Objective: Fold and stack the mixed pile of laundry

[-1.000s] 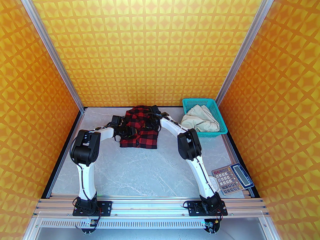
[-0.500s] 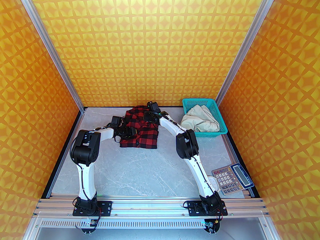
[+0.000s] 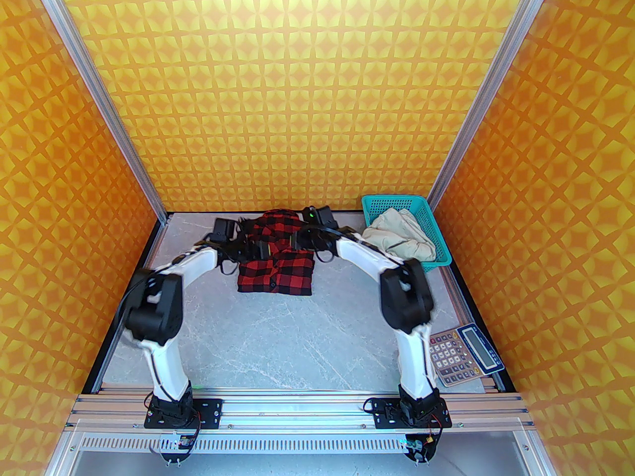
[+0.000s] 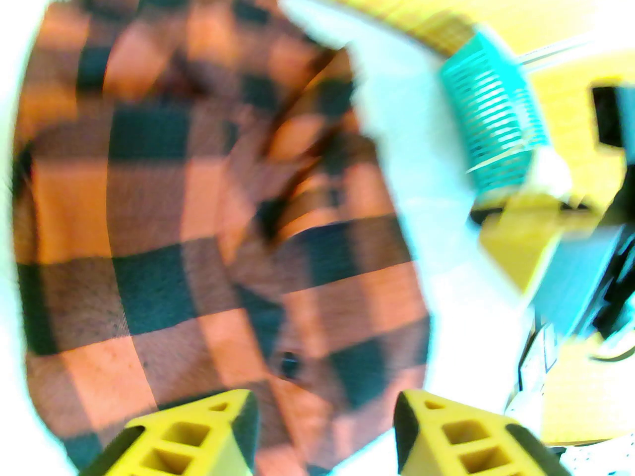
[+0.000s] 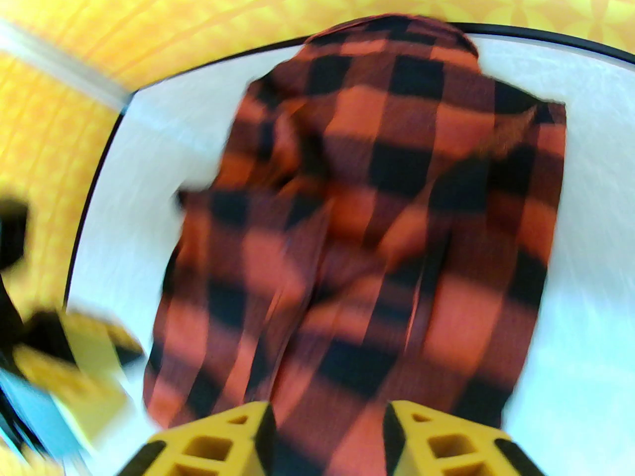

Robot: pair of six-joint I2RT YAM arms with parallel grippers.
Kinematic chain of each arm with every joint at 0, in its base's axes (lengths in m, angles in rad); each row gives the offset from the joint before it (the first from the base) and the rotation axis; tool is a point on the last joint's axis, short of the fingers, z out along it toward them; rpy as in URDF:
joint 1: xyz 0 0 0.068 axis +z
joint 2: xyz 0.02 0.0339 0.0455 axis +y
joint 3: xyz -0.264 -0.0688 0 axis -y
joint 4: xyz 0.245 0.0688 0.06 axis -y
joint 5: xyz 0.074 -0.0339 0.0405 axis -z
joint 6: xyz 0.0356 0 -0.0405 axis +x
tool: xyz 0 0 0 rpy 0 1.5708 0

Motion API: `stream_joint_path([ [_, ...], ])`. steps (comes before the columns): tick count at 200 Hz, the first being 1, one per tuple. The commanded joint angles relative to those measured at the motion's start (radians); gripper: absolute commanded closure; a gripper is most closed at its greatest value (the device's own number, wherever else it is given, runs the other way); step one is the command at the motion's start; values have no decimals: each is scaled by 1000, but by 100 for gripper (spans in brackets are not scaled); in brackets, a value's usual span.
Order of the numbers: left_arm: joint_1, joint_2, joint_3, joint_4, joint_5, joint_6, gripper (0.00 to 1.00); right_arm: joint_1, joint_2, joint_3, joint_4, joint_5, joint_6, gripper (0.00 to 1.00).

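Two garments make up the load. The red-and-black checked shirt (image 3: 277, 276) lies on the grey table (image 3: 278, 345) toward the back wall, roughly midway between the side walls; its near portion is flat and squared off, while its far portion is bunched between the two wrists. The cream trousers (image 3: 399, 238) sit crumpled inside the teal mesh basket (image 3: 392, 198) at the right rear corner, well apart from the shirt. Both arms reach over the far half of the shirt, one from each side. In the left wrist view, the left gripper (image 4: 325, 402) has its yellow fingers spread, with checked fabric visible through the gap and nothing clamped. In the right wrist view, the right gripper (image 5: 327, 409) is likewise released, its fingers parted above the shirt. Both wrist views are blurred, so contact between fingertips and cloth cannot be determined. A calculator (image 3: 466, 352) rests near the table's right edge, beside the right arm.
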Motion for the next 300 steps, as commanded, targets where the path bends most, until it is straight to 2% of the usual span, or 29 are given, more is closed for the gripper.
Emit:
stream_joint_path([
  [1,45,-96,-120,-56,-31,22,45,48,-62,-76,-56,-3,-213,48],
  [20,78,-153,-232,-35,-32,4,42,51,-70,-78,-152,18,-251,43],
  [40,101,-180,-294,-81,-39,11,34,30,-109,-111,-214,2,-115,41],
  [52,116,-204,-335,-101,-54,11,30,6,-162,-200,-188,-50,-6,37],
  [76,145,-253,-434,-77,-67,-9,22,-45,-255,-440,3,-217,221,34],
  [98,152,-243,-474,-52,-55,-25,21,-54,-279,-583,138,-271,345,32],
  [125,155,-197,-503,20,-47,-78,21,-58,-237,-677,356,-337,527,31],
  [155,156,-124,-513,117,-29,-140,22,-57,-161,-682,561,-365,680,32],
  [195,140,-12,-477,250,18,-220,37,-47,-59,-600,582,-362,689,40],
  [233,120,25,-419,280,21,-247,56,-45,-18,-537,538,-337,646,59],
  [272,123,-21,-446,300,11,-255,100,-46,-45,-561,510,-327,625,81],
  [300,122,-96,-511,290,-3,-249,100,-46,-104,-619,473,-331,594,90],
])
